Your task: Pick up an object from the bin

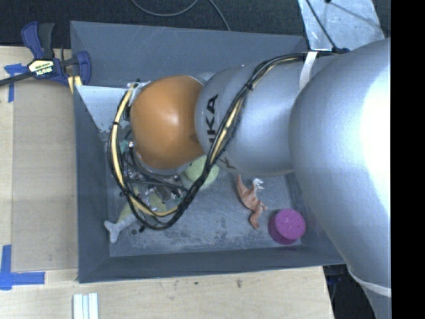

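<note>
fish toy [114,228] front-left in bin [199,261] | animal figure [250,201] just left of round block [287,226]

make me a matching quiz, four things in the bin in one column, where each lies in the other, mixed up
Things
1. purple round piece
2. orange-brown toy animal
3. grey fish-shaped toy
4. pale green thing

Places
A. just left of the purple piece
B. mid-floor, partly hidden under the arm
C. lower right corner of the bin floor
D. lower left corner of the floor

Pairs: 1-C, 2-A, 3-D, 4-B
</note>
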Controlling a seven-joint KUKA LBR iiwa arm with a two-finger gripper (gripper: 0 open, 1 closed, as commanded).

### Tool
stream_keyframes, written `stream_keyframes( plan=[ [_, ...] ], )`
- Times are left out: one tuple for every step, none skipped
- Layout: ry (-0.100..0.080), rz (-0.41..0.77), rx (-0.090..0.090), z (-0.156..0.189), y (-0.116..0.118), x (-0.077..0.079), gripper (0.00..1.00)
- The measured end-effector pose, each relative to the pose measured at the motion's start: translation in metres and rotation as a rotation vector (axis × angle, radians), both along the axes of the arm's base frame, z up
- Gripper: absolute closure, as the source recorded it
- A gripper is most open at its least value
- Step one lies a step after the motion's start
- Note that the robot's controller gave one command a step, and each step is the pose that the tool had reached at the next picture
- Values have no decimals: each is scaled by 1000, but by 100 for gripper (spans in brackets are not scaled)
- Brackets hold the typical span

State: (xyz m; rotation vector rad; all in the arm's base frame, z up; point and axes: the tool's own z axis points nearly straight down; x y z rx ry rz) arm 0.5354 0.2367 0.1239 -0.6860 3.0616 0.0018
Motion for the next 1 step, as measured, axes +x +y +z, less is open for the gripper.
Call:
stream_keyframes(
  plan=[
    [2, 249, -1, -54, -1, 2, 0]
  ],
)
